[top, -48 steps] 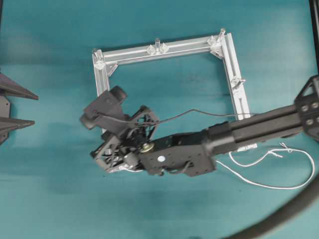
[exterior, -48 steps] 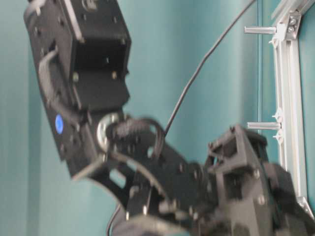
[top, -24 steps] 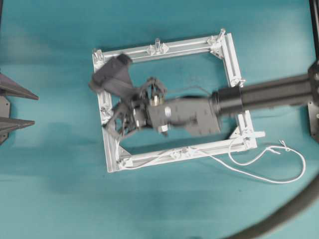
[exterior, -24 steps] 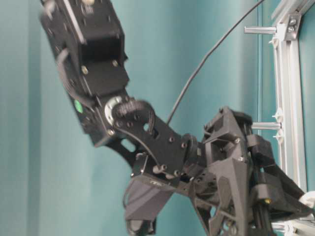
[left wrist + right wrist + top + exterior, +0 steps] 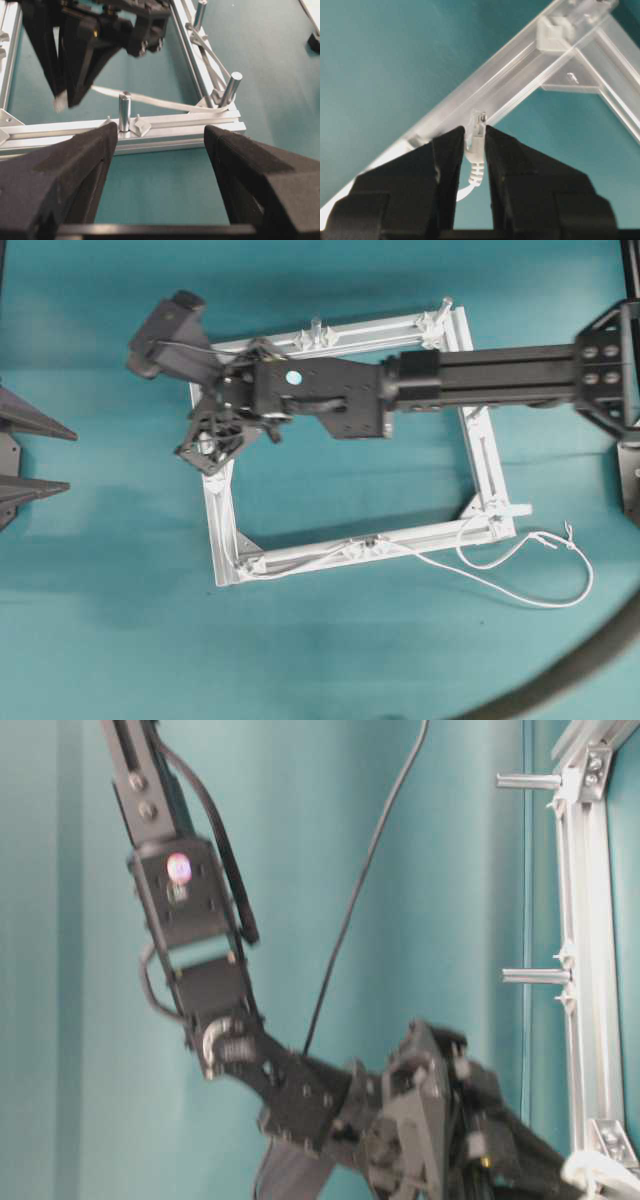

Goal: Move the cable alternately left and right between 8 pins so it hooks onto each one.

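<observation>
Right fingers [image 5: 475, 145] swung to frame [image 5: 480, 445] top-left, pinching cable [image 5: 476, 150] plug, left fingers [image 5: 160, 150] wide apart

I can read no text, label, brand, number or sign in any view. The frame [image 5: 345, 340], the right arm [image 5: 480, 380] and the desk [image 5: 100, 620] carry no legible marking from overhead. The table-level view is too blurred to read anything. Both wrist views show bare black fingers [image 5: 55, 185], plain metal and white cable only.
</observation>
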